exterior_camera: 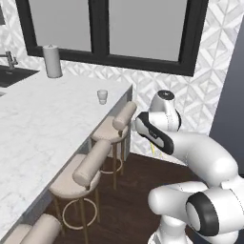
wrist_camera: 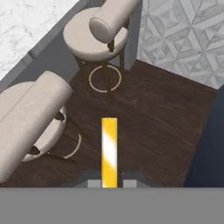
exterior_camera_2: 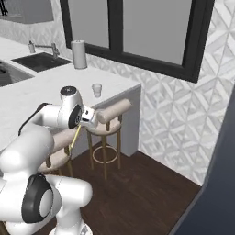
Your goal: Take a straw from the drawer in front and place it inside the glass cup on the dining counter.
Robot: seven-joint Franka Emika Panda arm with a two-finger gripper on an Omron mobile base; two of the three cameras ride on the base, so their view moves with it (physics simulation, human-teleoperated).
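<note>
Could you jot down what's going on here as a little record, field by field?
holding: gripper shut on the straw
straw: yellow, hanging down over the dark floor
cup: upright near the counter corner, nothing in it that I can see
beside counter: beige stools
also on counter: paper towel roll
left to do: straw into cup

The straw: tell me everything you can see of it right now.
The straw is a thin, straight stick, yellow with a pale glossy streak. In the hand view it rises from between the two dark fingertips of the gripper, which is shut on its lower end. In the right base view it hangs slanting down from the hand, above the dark wood floor and beside the beige stools. Nothing else touches it.
</note>
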